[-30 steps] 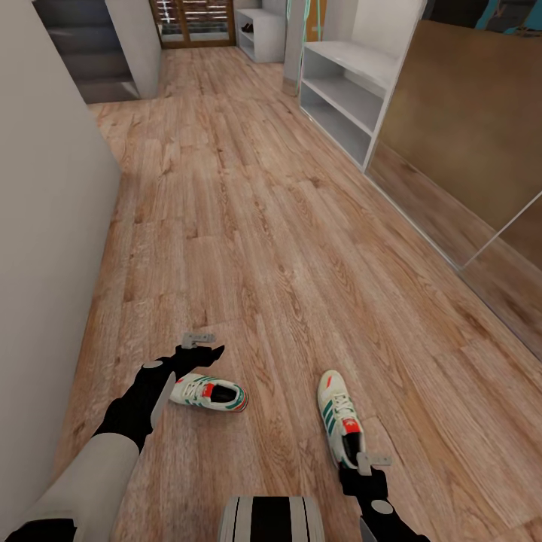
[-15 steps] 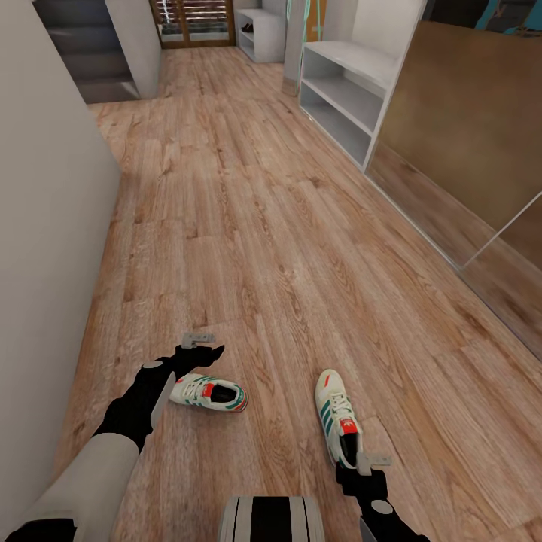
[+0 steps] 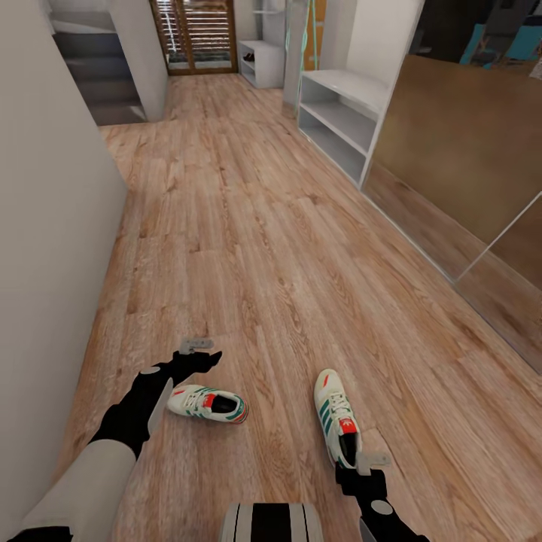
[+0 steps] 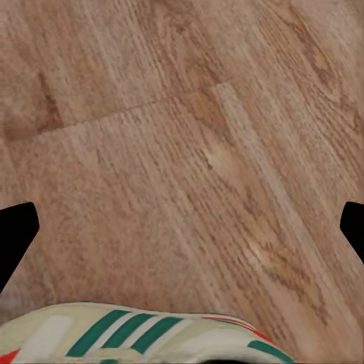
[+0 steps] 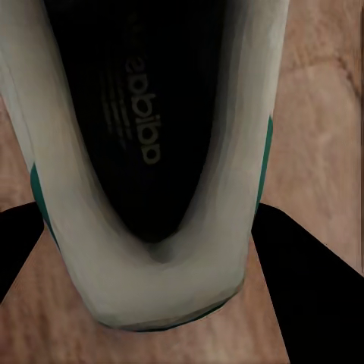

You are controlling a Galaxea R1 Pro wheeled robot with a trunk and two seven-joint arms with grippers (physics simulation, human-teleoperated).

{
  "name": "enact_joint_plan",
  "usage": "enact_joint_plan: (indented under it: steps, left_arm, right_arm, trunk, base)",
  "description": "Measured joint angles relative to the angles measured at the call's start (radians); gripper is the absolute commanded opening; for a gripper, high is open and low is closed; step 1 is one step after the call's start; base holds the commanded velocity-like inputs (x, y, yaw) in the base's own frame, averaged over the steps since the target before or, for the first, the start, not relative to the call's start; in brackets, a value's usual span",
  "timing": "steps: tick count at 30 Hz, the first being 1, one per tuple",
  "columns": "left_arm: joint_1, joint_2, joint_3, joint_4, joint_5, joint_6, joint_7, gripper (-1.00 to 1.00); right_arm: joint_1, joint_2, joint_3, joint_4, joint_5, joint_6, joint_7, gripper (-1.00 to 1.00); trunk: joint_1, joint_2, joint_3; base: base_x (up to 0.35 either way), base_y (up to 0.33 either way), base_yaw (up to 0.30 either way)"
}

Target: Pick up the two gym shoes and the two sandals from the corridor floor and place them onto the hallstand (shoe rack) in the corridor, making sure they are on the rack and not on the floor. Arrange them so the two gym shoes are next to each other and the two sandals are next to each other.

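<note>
The left gym shoe lies on the corridor floor [image 3: 256, 248], the right one is held by the heel in your right gripper, both low in the head frame. The left shoe [image 3: 207, 403] sits lower left of centre, upright w/ the opening facing up, toe pointing left. The right shoe [image 3: 337, 425] is lower right of centre, upright, toe pointing up-frame, heel toward you. The two are well apart.

Your left gripper [image 3: 197, 354] hangs just above the left shoe in the frame, jaws released; in the left wrist view the dark fingertips [image 4: 15, 235] sit wide at both frame edges w/ bare planks between, and the shoe's green-striped side [image 4: 144, 337] runs along the bottom edge.

Your right gripper [image 3: 361, 467] is at the right shoe's heel. Right wrist view: the heel [image 5: 152, 250] and dark insole sit between the black fingers [image 5: 303, 288], jaws spread either side of it, holding it.

The hallstand [image 3: 339, 113] stands upper right of centre, pale grey, against the right wall, far from both shoes. A second pale unit [image 3: 260, 60] sits by the slatted door [image 3: 197, 34] at top.
</note>
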Motion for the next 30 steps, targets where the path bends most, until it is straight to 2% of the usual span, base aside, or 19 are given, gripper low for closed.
enact_joint_plan:
  steps: [5, 11, 15, 16, 20, 21, 22, 23, 26, 30]
  left_arm:
    - [0.032, 0.004, 0.002, 0.000, -0.002, -0.002, 0.004, 1.00]
    - [0.043, 0.009, 0.003, 0.001, -0.005, -0.012, 0.008, 1.00]
    - [0.074, 0.014, 0.005, 0.001, -0.004, -0.023, 0.010, 1.00]
    - [0.102, 0.019, 0.006, 0.002, -0.005, -0.027, 0.011, 1.00]
    - [0.123, 0.023, 0.007, 0.002, -0.005, -0.041, 0.011, 1.00]
    - [0.186, 0.027, 0.023, 0.003, -0.003, -0.124, 0.021, 1.00]
    - [0.213, 0.027, 0.037, 0.003, -0.003, -0.134, 0.024, 1.00]
    - [0.224, 0.027, 0.052, 0.003, -0.003, -0.146, 0.025, 1.00]
    - [0.287, 0.029, 0.096, 0.060, -0.004, -0.267, 0.046, 1.00]
    - [0.319, 0.032, 0.118, 0.117, -0.004, -0.355, 0.085, 1.00]
  right_arm:
    - [0.001, 0.000, 0.000, 0.000, 0.001, -0.027, 0.002, -1.00]
    - [0.001, 0.000, 0.000, 0.000, 0.000, -0.051, 0.000, -1.00]
    - [0.001, 0.000, 0.000, -0.001, -0.002, -0.056, -0.003, -1.00]
    - [0.001, 0.000, 0.000, 0.000, -0.002, -0.057, -0.004, -1.00]
    - [0.001, 0.000, 0.000, 0.000, -0.002, -0.057, -0.005, -1.00]
    - [0.001, 0.000, -0.001, -0.001, -0.002, -0.058, -0.007, -1.00]
    - [0.001, 0.000, 0.000, -0.001, -0.002, -0.060, -0.007, -1.00]
    - [0.001, -0.001, -0.001, -0.001, -0.002, -0.065, -0.007, -1.00]
    - [0.001, -0.015, -0.002, -0.003, 0.000, -0.083, -0.003, -1.00]
    - [0.001, -0.044, -0.001, -0.003, 0.001, -0.088, 0.000, -1.00]
  trunk:
    - [-0.002, 0.001, 0.019]
    - [-0.005, 0.003, 0.043]
    - [-0.007, 0.004, 0.058]
    - [-0.007, 0.004, 0.062]
    - [-0.009, 0.005, 0.077]
    - [-0.010, 0.005, 0.082]
    - [-0.010, 0.005, 0.087]
    - [-0.010, 0.005, 0.092]
    - [-0.012, 0.006, 0.108]
    - [-0.013, 0.007, 0.129]
  base:
    - [0.000, 0.000, 0.000]
    - [0.000, 0.000, 0.000]
    - [0.000, 0.000, 0.000]
    - [0.000, 0.000, 0.000]
    - [0.000, 0.000, -0.004]
    - [0.000, 0.000, -0.039]
    - [0.000, 0.000, -0.055]
    - [0.000, 0.000, -0.065]
    - [0.000, 0.000, -0.075]
    - [0.000, 0.000, -0.081]
